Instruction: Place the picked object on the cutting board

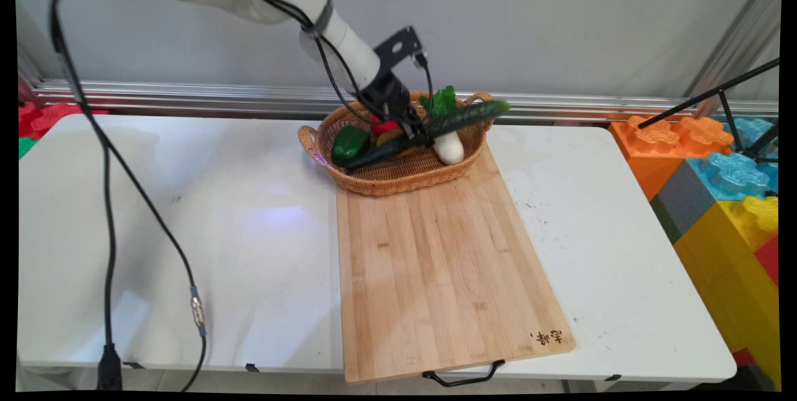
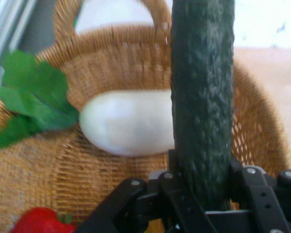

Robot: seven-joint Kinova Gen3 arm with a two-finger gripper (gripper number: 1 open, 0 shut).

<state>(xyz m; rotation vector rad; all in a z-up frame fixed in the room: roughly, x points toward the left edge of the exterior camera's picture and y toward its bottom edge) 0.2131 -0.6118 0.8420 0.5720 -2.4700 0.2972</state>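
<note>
My gripper (image 1: 416, 135) is shut on a long dark green cucumber (image 1: 436, 130), lifted at a slant above the wicker basket (image 1: 398, 180). In the hand view the cucumber (image 2: 202, 97) runs up from between the black fingers (image 2: 242, 184) across the basket (image 2: 111, 73). Under it lie a white radish (image 1: 449, 148) with green leaves (image 1: 440, 101), a green pepper (image 1: 350, 142) and something red (image 1: 384, 126). The hand view shows the white radish (image 2: 128, 121), its leaves (image 2: 31, 94) and a red piece (image 2: 39, 221) at the bottom left.
A wooden cutting board (image 1: 442, 270) lies in front of the basket, reaching to the table's near edge, with a black handle (image 1: 464, 377). Large coloured foam blocks (image 1: 722, 189) stand at the right. Black cables (image 1: 109, 214) hang at the left.
</note>
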